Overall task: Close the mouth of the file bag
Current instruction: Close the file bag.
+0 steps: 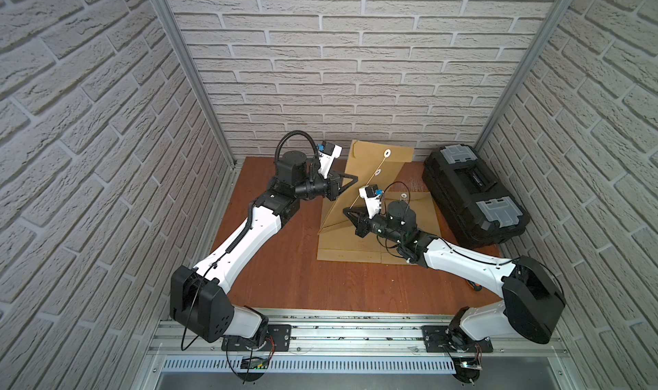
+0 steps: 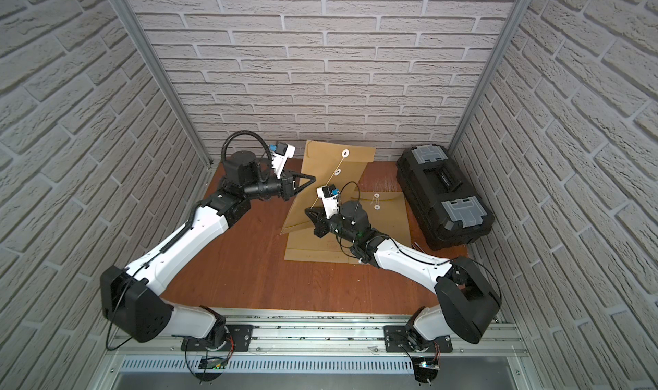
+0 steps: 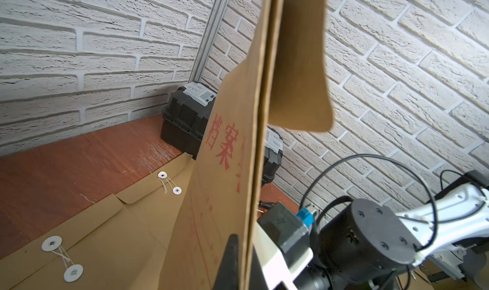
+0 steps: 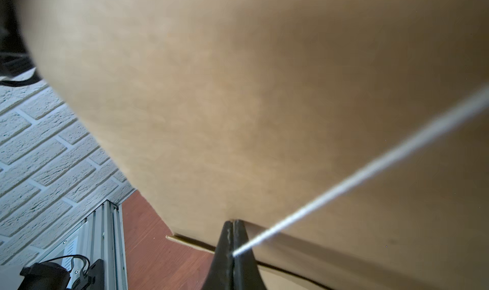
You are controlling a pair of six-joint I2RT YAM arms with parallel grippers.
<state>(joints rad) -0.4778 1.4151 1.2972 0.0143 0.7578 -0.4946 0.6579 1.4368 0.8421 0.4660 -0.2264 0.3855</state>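
We note the left end effector (image 1: 355,179) clamped on the raised file bag (image 1: 363,162) edge, and the right end effector (image 4: 232,239) pinched shut on its taut white string (image 4: 370,170).

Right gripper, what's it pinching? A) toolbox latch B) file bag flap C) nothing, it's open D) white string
D: in the right wrist view the white string comes straight out from between the closed fingers of the right gripper. In a top view it runs taut up to the upright file bag.
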